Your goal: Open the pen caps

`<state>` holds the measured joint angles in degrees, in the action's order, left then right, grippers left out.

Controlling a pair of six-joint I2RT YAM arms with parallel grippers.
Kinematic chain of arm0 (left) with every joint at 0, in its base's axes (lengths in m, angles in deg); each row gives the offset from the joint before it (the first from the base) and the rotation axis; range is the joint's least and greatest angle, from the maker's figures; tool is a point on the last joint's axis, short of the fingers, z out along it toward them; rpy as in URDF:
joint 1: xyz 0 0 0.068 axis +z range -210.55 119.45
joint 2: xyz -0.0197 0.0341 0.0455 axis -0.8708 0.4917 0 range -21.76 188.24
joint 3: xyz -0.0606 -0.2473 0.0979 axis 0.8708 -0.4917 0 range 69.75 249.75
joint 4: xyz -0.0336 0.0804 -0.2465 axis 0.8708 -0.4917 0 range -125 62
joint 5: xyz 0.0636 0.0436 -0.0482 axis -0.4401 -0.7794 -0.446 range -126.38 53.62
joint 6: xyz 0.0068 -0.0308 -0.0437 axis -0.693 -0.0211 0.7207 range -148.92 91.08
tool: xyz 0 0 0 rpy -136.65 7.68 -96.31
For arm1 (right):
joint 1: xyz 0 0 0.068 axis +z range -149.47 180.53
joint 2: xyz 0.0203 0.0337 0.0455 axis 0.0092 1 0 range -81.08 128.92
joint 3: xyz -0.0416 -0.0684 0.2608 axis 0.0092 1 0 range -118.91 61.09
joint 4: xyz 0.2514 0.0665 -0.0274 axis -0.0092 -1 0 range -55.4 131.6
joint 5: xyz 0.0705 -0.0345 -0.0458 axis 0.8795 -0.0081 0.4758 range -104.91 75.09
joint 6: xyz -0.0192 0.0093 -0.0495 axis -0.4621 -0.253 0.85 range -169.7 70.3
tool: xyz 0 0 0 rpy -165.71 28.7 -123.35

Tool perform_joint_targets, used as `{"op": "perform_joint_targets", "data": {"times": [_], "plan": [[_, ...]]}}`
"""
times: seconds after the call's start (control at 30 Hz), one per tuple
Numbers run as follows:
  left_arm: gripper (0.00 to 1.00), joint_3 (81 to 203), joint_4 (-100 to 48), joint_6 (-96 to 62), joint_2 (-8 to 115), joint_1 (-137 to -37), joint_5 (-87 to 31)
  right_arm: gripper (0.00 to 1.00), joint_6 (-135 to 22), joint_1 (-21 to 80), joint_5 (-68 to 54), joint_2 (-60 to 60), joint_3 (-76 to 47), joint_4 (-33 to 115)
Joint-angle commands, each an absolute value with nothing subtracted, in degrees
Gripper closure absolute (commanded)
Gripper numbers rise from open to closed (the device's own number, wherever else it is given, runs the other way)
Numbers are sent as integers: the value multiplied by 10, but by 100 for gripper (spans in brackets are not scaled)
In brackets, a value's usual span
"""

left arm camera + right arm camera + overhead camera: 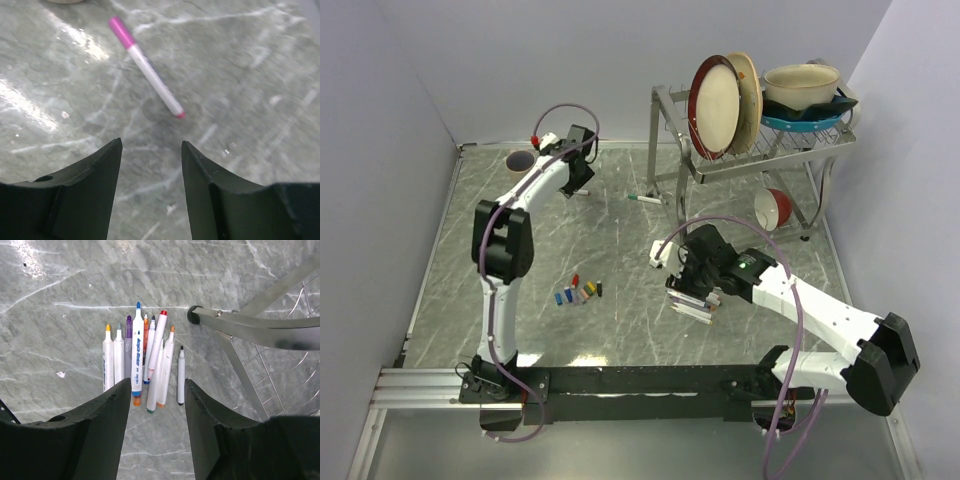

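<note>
Two arms show from above: the left arm [505, 240] reaches to the far left corner of the marbled table [620, 340], and the right arm [820, 310] bends in toward the middle, its end over a bunch of white pens. The loose pen caps [580, 292] lie in a short, colourful row on the table between the arms, well apart from both. A dish rack [750, 150] with plates and a bowl stands at the far right. From the left wrist, the left gripper [151, 150] has its fingers [95, 185] spread apart with only bare table between them; beyond the tips lies one pen [155, 82] at a slant, its pink cap [120, 31] still on. From the right wrist, the right gripper [155, 387] also stands parted and has hold of nothing; a row of uncapped pens [145, 360] lies side by side just past its fingers [100, 425], coloured tips bare, near the rack's metal leg [240, 325].
</note>
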<state>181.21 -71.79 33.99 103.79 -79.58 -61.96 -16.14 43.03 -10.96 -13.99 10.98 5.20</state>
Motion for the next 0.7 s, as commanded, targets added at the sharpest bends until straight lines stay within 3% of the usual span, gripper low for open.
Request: {"op": "perform_joint_targets", "data": {"times": [0.0, 0.67], "plan": [[44, 1882, -830, 357, 1080, -786, -664, 45, -157, 433, -116, -159, 118, 71], [30, 1906, -710, 285, 1135, -757, -620, 45, -157, 438, -131, -135, 123, 76]]}}
